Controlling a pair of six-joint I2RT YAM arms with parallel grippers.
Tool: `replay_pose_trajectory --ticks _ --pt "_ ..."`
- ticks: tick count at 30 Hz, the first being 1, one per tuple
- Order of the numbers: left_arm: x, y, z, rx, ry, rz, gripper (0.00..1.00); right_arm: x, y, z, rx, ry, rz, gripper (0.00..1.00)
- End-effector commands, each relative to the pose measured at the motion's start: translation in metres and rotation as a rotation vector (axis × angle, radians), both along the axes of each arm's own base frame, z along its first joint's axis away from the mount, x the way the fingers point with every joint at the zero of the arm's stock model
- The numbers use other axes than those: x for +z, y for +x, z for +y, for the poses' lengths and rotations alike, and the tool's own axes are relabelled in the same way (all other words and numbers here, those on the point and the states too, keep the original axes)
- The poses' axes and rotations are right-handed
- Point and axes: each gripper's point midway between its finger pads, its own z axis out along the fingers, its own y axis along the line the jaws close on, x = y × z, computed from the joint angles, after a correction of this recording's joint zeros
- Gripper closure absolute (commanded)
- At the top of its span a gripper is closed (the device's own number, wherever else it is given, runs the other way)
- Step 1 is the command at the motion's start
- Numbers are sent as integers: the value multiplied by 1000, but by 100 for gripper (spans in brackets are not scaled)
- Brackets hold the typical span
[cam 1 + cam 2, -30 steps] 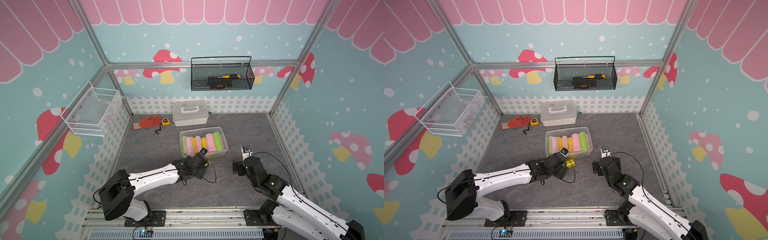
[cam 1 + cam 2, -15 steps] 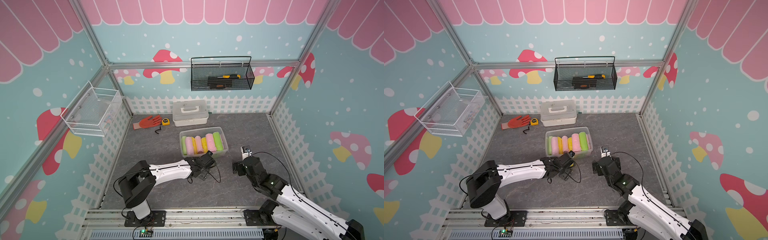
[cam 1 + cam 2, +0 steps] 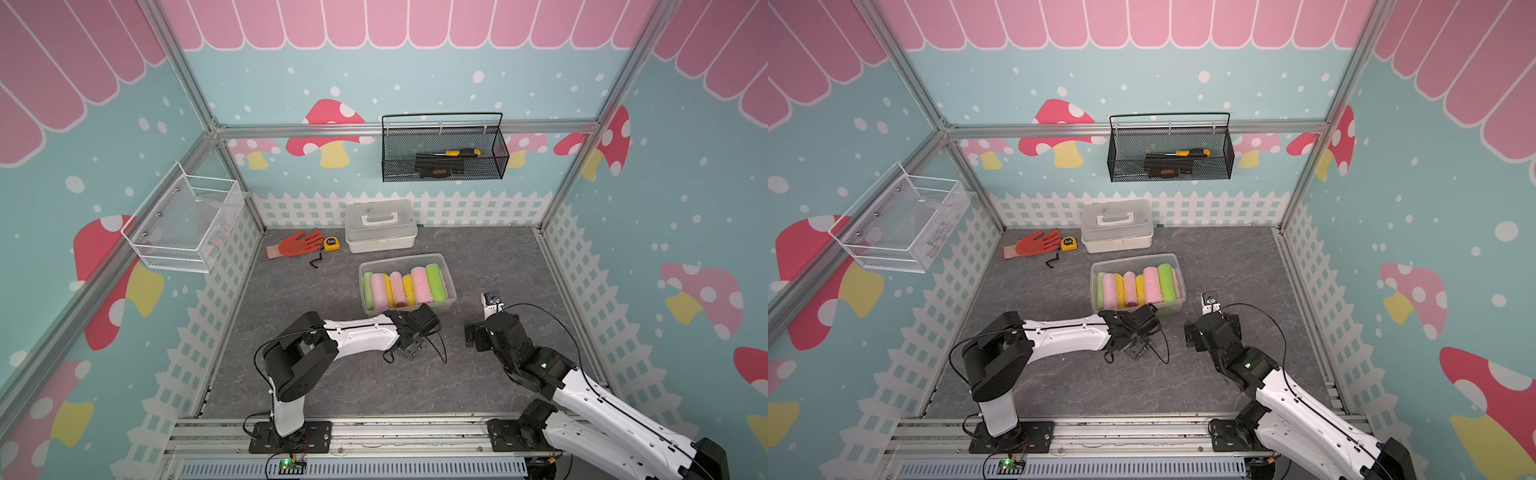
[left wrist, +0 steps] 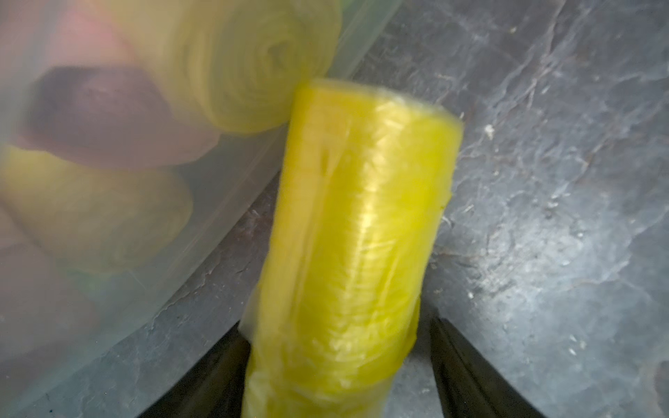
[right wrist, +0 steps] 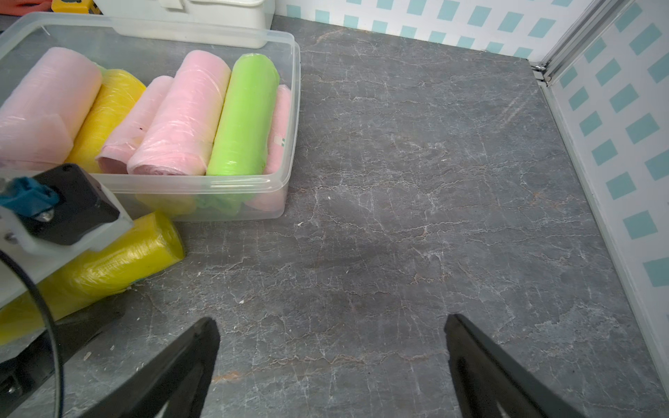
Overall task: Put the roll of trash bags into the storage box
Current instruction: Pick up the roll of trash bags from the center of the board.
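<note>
Colour everywhere in my workspace: a bright yellow roll of trash bags [image 4: 354, 235] on a dark grey floor [image 5: 398, 181] veined in white; a clear storage box [image 5: 217, 182] filled with pink, yellow and lime-green rolls [image 5: 242, 115]; a white case [image 3: 380, 226], an orange glove [image 3: 297, 244], a yellow tape measure [image 3: 331, 244]; a black mesh basket [image 3: 399, 166] and a white mesh basket [image 3: 183, 224]. The walls [image 3: 415, 83] are teal with white dots, red and pink mushrooms [image 3: 328, 120], pink scallops [image 3: 374, 25] and a white picket fence [image 3: 457, 208]. My arms [image 3: 357, 336] are white with black joints

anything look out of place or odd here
One yellow roll lies on the floor outside the storage box, right beside its wall, while the other rolls lie inside. The left end effector straddles it, jaws not yet closed on it.
</note>
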Motion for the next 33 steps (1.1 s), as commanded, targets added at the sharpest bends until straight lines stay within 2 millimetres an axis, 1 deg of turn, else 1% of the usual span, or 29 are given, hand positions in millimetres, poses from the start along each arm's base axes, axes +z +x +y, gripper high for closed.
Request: replay_pose_trajectory --ticks 1,3,5,6,8,9,11,13,17,19,22,24,27,29,33 --pt "-3 -5 -6 -20 0 36 24 12 2 -1 -15 12 -29 1" --pt "-3 -7 -8 -24 -12 49 28 11 2 0 -13 11 -27 1" --pt "-1 -9 -12 -31 -29 62 37 11 2 0 -10 9 -22 1" --pt "0 -10 -12 -34 -34 65 47 11 2 0 -11 7 -20 2" --pt "5 -8 -11 -25 -34 48 71 12 2 -1 -15 4 -20 1" --pt "8 -7 -9 -22 -32 34 79 12 2 -1 -17 6 -22 1" --pt "14 -5 -8 -18 -37 15 90 13 2 -1 -17 8 -24 2" --pt "22 -4 -9 -15 -57 1 99 12 3 -1 -17 8 -22 1" --pt "41 -9 -13 -40 -118 -49 100 10 4 0 -16 0 -14 1" --pt "57 -18 -20 -84 -161 -87 100 10 4 1 -13 -4 -8 1" --pt "90 -31 -27 -147 -249 -179 100 10 4 -2 -24 -9 -12 1" --pt "110 -38 -27 -172 -320 -228 100 10 3 -3 -27 -12 -15 1" --pt "139 -43 -16 -169 -427 -309 100 10 4 -3 -30 -15 -20 1" --pt "162 -40 0 -125 -481 -396 100 9 5 -3 -28 -18 -19 1" --pt "206 -44 37 -36 -624 -542 100 13 6 -2 -24 -19 -23 1"
